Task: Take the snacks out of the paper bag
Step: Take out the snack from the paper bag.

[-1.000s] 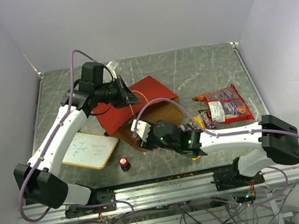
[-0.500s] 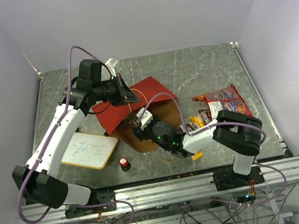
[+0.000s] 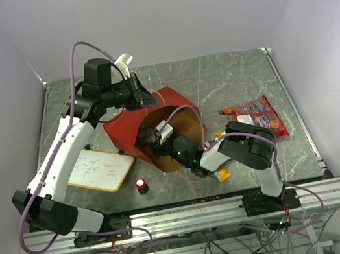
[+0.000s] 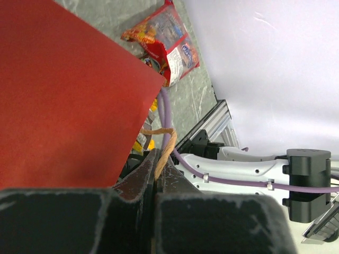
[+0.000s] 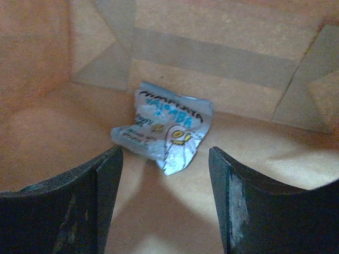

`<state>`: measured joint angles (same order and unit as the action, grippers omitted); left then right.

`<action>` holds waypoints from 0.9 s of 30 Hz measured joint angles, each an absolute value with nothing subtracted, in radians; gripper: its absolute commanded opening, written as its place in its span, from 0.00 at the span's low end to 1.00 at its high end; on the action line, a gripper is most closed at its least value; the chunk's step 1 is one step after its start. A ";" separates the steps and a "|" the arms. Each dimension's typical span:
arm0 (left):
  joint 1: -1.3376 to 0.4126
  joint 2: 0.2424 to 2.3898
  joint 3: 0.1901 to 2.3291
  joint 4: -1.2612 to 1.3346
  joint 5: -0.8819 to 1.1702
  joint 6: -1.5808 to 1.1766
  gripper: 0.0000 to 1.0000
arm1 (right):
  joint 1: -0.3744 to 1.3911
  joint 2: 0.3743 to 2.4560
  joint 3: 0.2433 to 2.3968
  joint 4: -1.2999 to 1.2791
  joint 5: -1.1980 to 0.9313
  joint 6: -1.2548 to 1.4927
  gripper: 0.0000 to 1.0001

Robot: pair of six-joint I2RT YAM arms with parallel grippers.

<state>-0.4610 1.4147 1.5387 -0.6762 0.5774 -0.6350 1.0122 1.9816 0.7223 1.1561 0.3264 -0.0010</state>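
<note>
The red paper bag lies on its side with its brown mouth facing right. My left gripper is shut on the bag's string handle and holds the upper wall up; the red wall fills the left wrist view. My right gripper is inside the bag, open and empty. A crumpled silver-blue snack packet lies on the kraft floor just beyond my open fingertips. The red chip bag and small bars lie on the table to the right.
A wood-framed whiteboard lies left of the bag. A small red-topped black knob stands near the front edge. The bag's kraft back wall stands close behind the packet. The table's metal rail runs along the front.
My left gripper has lifted the handle up and back, opening the bag's mouth wider. My right gripper has moved back, deeper into the bag.
</note>
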 measured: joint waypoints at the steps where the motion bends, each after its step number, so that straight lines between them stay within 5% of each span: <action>1: -0.461 1.419 1.556 -0.677 0.577 -0.628 0.07 | 1.009 1.987 0.729 1.159 0.324 -0.001 0.68; 8: -0.461 1.425 1.596 -0.678 0.590 -0.578 0.07 | 0.991 2.074 0.839 1.140 0.318 -0.026 0.84; 15: -0.461 1.426 1.594 -0.680 0.592 -0.553 0.07 | 0.989 2.157 0.949 1.055 0.291 -0.070 0.86; 21: -0.461 1.428 1.566 -0.680 0.592 -0.550 0.07 | 0.989 2.241 1.118 0.887 0.308 -0.084 0.76; 27: -0.461 1.428 1.522 -0.691 0.584 -0.550 0.07 | 0.987 2.271 1.203 0.797 0.321 -0.080 0.52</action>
